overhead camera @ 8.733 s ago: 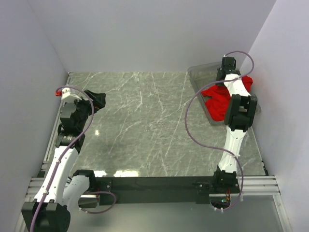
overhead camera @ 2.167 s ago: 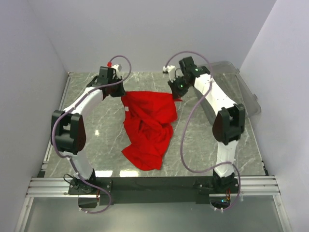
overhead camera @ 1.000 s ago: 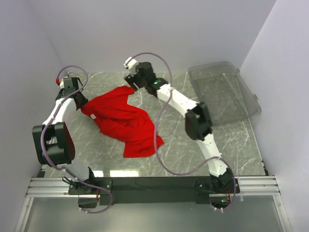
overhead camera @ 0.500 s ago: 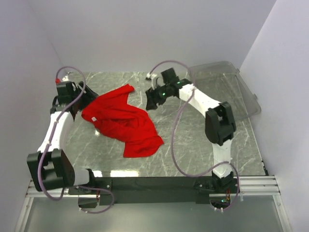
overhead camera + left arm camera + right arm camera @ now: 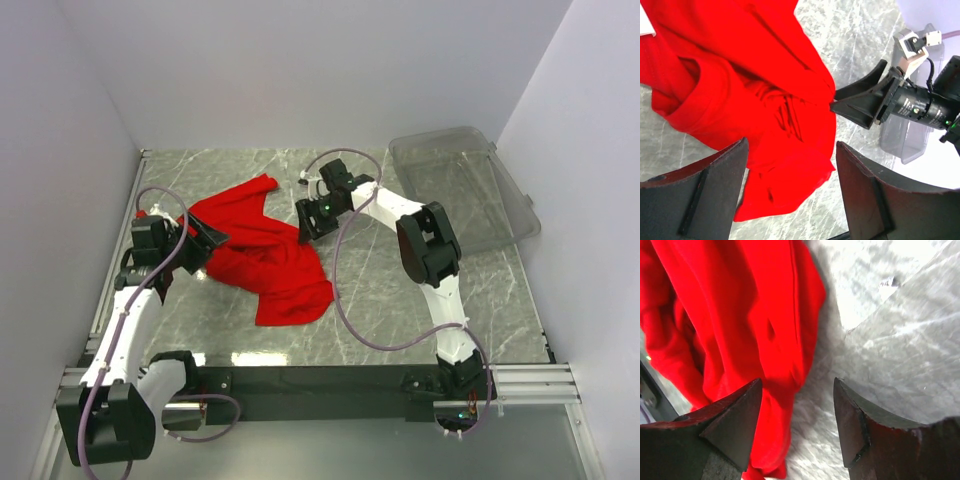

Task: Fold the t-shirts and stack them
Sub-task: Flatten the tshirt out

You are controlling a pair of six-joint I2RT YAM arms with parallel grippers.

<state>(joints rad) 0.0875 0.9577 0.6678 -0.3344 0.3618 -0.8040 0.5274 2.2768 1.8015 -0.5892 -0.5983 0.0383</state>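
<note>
The left jaws and right jaws have both swung down beside the red t-shirt (image 5: 262, 262), bunched on the counter (image 5: 385, 290) left of the clear bin (image 5: 460, 185), and they're spread empty, so I'd pinch two matching corners and tug it flat first.

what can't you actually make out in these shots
Crumpled red t-shirt: how its sleeves and neckline lie, in all views; its own folds bury them.
White label on it: left wrist view, cut off by the left edge, print not readable.
Right gripper: whether it touches the cloth, top view; too small and dark against the red.
Clear plastic bin: left wrist view, partly behind the right arm.
</note>
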